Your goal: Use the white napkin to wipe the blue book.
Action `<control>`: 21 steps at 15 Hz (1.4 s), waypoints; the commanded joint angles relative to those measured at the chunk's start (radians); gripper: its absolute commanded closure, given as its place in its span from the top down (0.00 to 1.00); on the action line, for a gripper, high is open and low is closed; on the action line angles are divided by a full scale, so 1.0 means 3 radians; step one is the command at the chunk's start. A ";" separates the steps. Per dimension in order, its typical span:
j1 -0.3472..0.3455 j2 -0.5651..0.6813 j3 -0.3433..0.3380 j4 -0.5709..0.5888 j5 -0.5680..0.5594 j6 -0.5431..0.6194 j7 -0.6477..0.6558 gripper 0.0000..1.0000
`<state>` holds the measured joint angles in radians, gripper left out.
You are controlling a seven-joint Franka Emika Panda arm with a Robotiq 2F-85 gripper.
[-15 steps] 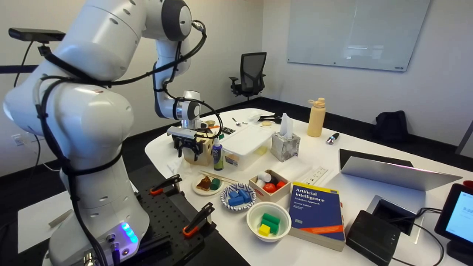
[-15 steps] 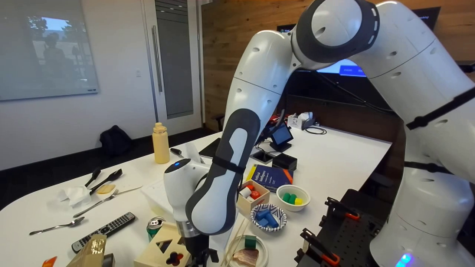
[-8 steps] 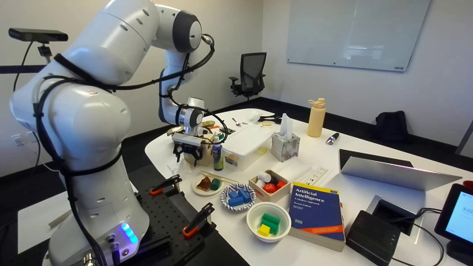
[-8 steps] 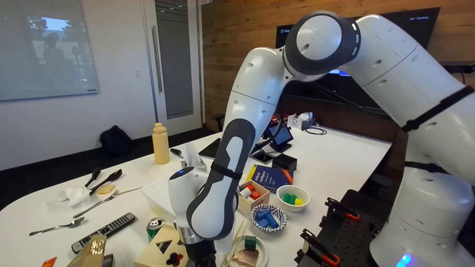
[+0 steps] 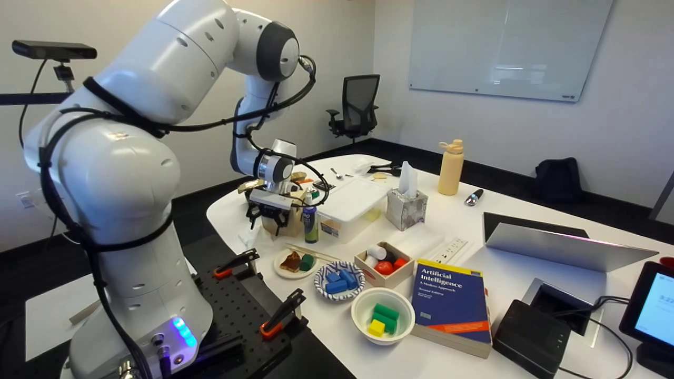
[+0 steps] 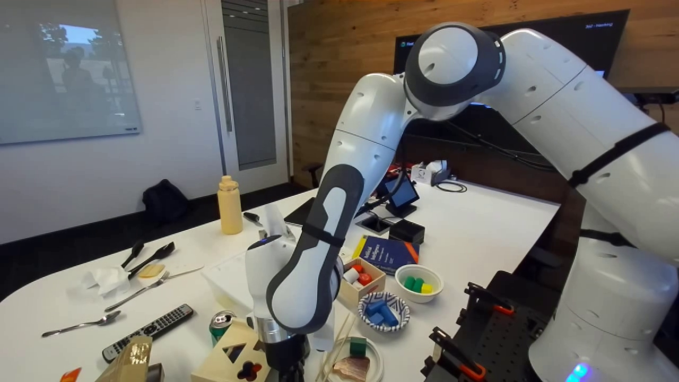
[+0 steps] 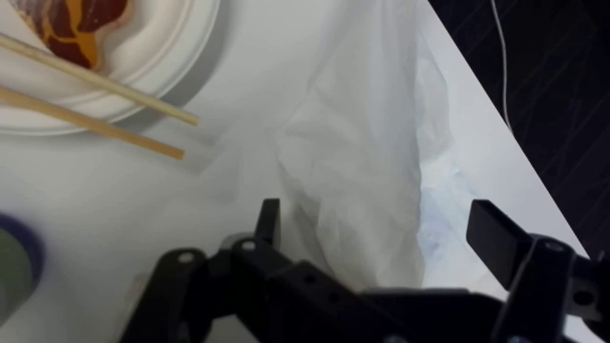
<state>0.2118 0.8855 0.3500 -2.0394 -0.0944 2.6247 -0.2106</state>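
One end effector (image 7: 381,226) was released, its two fingers (image 7: 493,238) spread; between them, in the wrist view, the white napkin (image 7: 362,162) showed crumpled on the desk (image 7: 119,190). Near it, two chopsticks (image 7: 100,81) crossed the rim of one plate (image 7: 186,43). Farther out, one white bowl (image 5: 363,310) held two green blocks (image 5: 387,311) and one yellow block (image 5: 376,328); just beside it lay one blue book (image 5: 450,300), well apart from the napkin.
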 commanded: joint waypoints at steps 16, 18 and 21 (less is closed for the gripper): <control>0.0489 -0.0093 -0.0342 -0.0022 -0.0087 -0.0005 0.0323 0.00; 0.0450 -0.0127 -0.0322 -0.0042 -0.0076 -0.0012 0.0291 0.00; 0.0448 -0.0397 -0.0375 -0.0182 -0.0106 -0.0124 0.0337 0.00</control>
<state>0.3400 0.8577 0.2564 -2.0404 -0.1083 2.6247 -0.1438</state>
